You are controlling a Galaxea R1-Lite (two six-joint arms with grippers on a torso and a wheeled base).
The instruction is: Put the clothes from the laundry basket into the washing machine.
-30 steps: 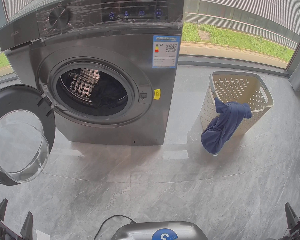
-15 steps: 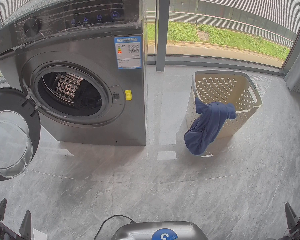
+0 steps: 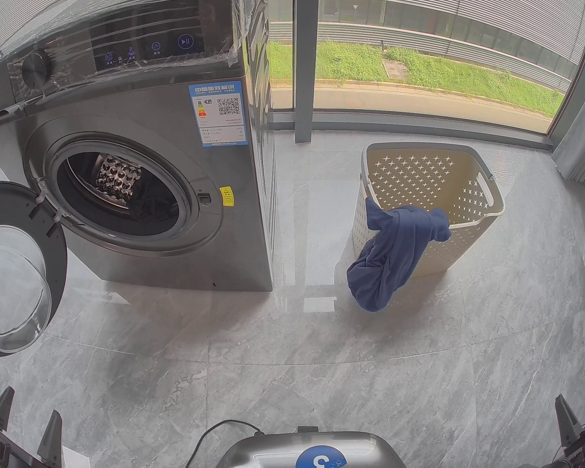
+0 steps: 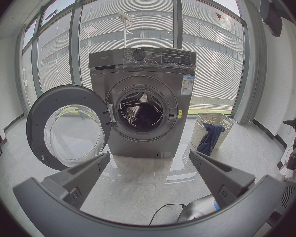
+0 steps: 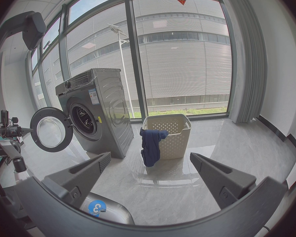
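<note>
Facing a grey washing machine (image 3: 240,248) standing on the tiled floor (image 3: 370,372), with its round door (image 3: 16,274) hanging wide open on the robot's left side. Showing dark clothes (image 3: 155,206) lying inside the drum (image 3: 117,177). Seeing a cream laundry basket (image 3: 465,245) standing well apart on the machine's right, near the window (image 3: 403,34), with a blue garment (image 3: 393,255) hanging over its front rim and trailing down the outer wall. Holding the left claw (image 4: 149,153) spread, gripping nothing, well short of the machine. Holding the right claw (image 5: 150,154) spread likewise, pinching nothing, well apart from the basket.
</note>
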